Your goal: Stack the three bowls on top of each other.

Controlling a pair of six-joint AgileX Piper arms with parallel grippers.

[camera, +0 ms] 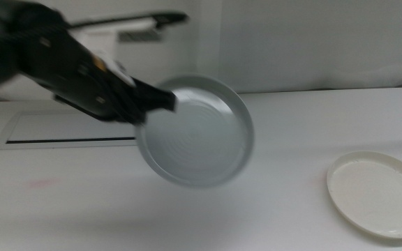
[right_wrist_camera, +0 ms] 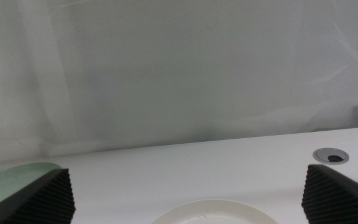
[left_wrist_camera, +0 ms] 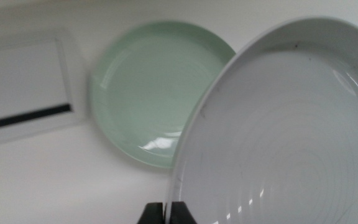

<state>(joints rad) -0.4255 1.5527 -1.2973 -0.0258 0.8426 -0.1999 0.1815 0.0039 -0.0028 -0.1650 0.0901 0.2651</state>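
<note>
My left gripper [camera: 160,102] reaches in from the left and is shut on the rim of the grey bowl [camera: 195,131], which hangs tilted above the table. In the left wrist view the jaws [left_wrist_camera: 166,213] pinch that grey bowl's [left_wrist_camera: 278,137] edge, and the mint green bowl [left_wrist_camera: 157,90] lies on the table below and beside it. The middle view hides the green bowl behind the grey one. The white bowl [camera: 377,193] rests at the front right. My right gripper [right_wrist_camera: 188,190] waits open, raised near the white bowl [right_wrist_camera: 210,213], out of the middle view. A sliver of the green bowl [right_wrist_camera: 14,177] shows in the right wrist view.
A flat white panel [camera: 68,131] with a dark slot lies at the back left, next to the green bowl [left_wrist_camera: 23,84]. A round cable grommet [right_wrist_camera: 331,155] sits in the table at the far right. A pale wall closes off the back.
</note>
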